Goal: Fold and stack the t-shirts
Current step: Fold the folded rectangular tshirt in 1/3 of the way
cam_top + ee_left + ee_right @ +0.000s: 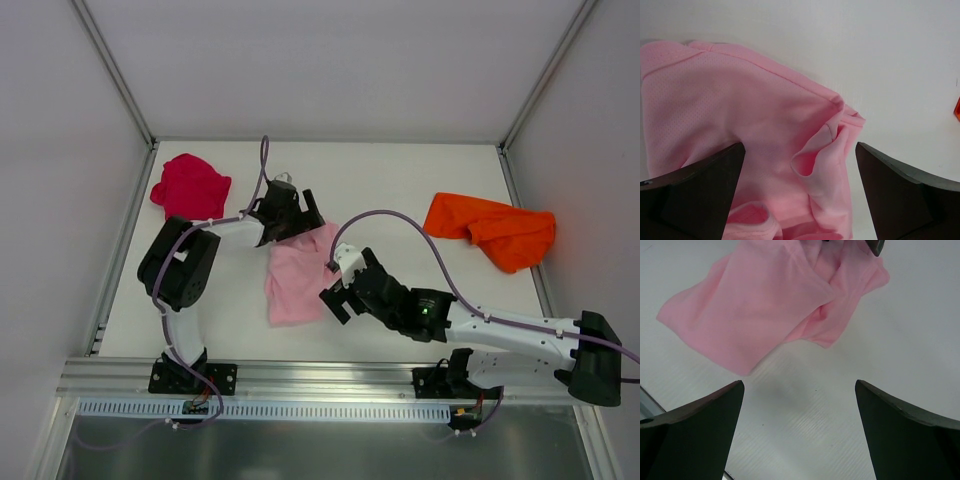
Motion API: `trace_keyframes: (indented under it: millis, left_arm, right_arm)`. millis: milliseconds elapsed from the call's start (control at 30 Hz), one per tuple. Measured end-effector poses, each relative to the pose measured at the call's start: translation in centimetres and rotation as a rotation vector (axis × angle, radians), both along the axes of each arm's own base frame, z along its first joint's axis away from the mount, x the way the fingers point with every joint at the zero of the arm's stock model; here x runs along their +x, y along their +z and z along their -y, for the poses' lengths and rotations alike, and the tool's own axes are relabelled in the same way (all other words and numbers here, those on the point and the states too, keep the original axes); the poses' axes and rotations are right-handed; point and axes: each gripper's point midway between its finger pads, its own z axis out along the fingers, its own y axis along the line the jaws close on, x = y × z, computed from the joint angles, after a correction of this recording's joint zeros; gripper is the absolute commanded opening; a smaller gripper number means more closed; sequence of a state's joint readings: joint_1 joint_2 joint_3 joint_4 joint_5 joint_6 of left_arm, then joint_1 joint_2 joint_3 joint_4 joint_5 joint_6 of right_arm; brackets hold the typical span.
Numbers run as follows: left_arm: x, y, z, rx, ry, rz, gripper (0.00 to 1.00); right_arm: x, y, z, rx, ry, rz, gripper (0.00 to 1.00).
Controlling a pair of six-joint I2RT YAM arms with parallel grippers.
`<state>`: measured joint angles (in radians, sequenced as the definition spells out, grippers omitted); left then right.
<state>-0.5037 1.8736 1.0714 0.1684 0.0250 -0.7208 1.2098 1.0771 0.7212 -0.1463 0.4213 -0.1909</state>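
Observation:
The light pink t-shirt (296,278) lies crumpled in the middle of the table. It covers about half of the left wrist view (755,115), with a bunched fold between my left fingers (700,192). My left gripper (297,228) sits over the shirt's far edge, open, jaws wide on either side of the cloth (800,185). My right gripper (335,293) is open and empty over bare table (799,430), just right of the pink shirt (765,305). The crimson red t-shirt (190,186) lies bunched at the far left. The orange t-shirt (495,228) lies bunched at the far right.
White walls enclose the table (400,180) on the left, back and right. A metal rail (300,375) runs along the near edge by the arm bases. Purple cables loop over both arms. A sliver of orange (957,107) shows at the left wrist view's right edge.

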Motion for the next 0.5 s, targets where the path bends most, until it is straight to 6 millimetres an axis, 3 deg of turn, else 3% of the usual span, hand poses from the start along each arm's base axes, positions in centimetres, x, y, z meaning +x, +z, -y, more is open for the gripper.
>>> trace_keyframes:
  millis: [167,300,400,500]
  left_arm:
    - [0.6,0.2,-0.2,0.018,-0.004,-0.005,0.99]
    - [-0.7,1.1,-1.1,0.036,-0.02,0.02,0.99]
    - [-2.1,4.3,-2.5,0.052,-0.01,0.096,0.99]
    - [-2.7,9.9,-4.1,0.035,0.035,0.24,0.99]
  right_arm:
    - [-0.4,-0.3,-0.4,-0.013,0.021,-0.002,1.0]
    - [-0.5,-1.8,-0.5,-0.067,0.034,-0.013,1.0]
    - [-0.1,-3.3,-0.5,-0.127,0.026,-0.012,0.99]
    - [0.6,-4.6,-0.5,-0.177,0.007,0.003,1.0]
